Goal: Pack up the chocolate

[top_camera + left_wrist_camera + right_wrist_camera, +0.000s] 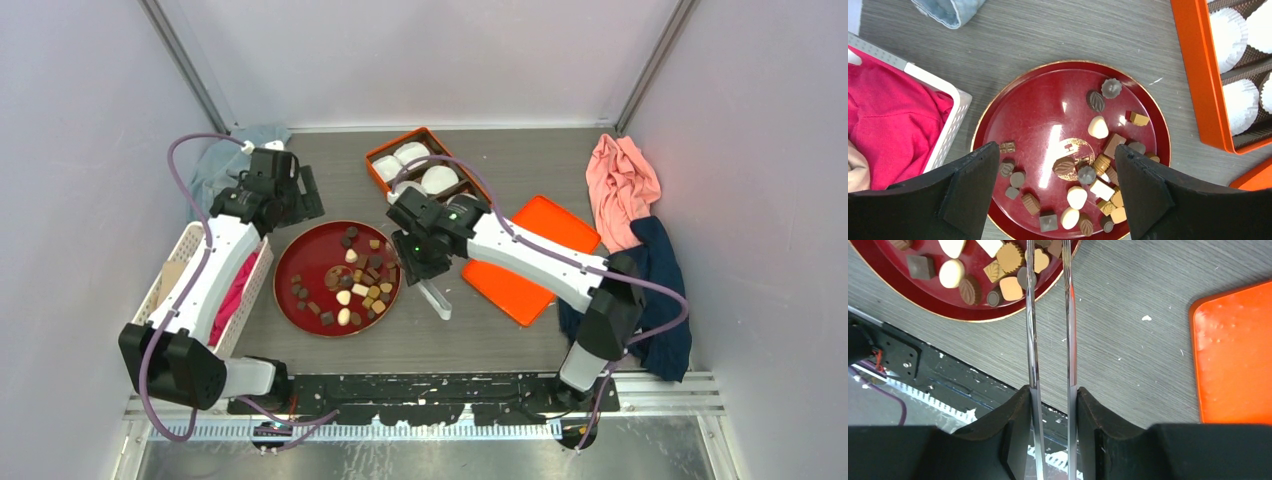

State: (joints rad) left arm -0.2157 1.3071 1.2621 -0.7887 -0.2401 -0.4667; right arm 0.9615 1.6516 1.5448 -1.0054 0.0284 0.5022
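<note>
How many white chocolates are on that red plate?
4: a heart near the red plate's middle; a square and two ovals together toward its near edge. Others may be hidden.

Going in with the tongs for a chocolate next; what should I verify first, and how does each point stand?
1. Right gripper grips tongs: ok, both blades pinched.
2. Blades parted: ok, a gap shows.
3. Tips over a piece: cannot tell, they run past the right wrist view's top edge.
4. Chocolates on red plate: ok.
5. Box open, paper cups showing: ok.
6. Left gripper clear of plate: not ok, it hangs open above it.
</note>
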